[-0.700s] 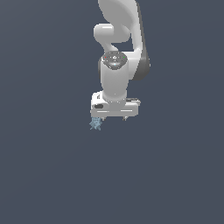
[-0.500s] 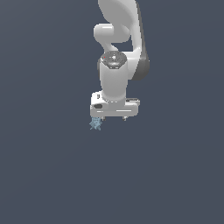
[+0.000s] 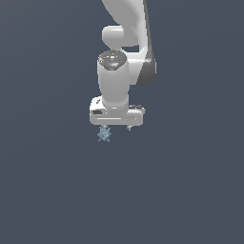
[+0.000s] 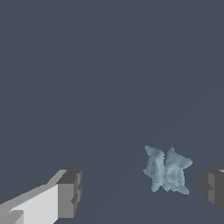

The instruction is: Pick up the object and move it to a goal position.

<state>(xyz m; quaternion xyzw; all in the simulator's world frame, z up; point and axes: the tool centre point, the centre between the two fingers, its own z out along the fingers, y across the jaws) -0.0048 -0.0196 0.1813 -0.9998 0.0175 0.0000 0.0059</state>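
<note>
The object (image 3: 104, 134) is a tiny pale blue-grey spiky lump on the dark floor, just below the white gripper (image 3: 116, 127) on the exterior view's left side. In the wrist view the object (image 4: 167, 171) lies between the two fingers, close to one grey pad (image 4: 213, 189) and far from the other pad (image 4: 69, 194). The gripper (image 4: 141, 191) is open, with a wide gap between the fingers. Nothing is held. The fingertips are mostly hidden under the hand in the exterior view.
The white arm (image 3: 125, 52) rises to the top edge of the exterior view. The floor (image 3: 190, 190) is a plain dark blue-grey surface.
The object stays where it was; the arm and gripper have moved to the left in the exterior view.
</note>
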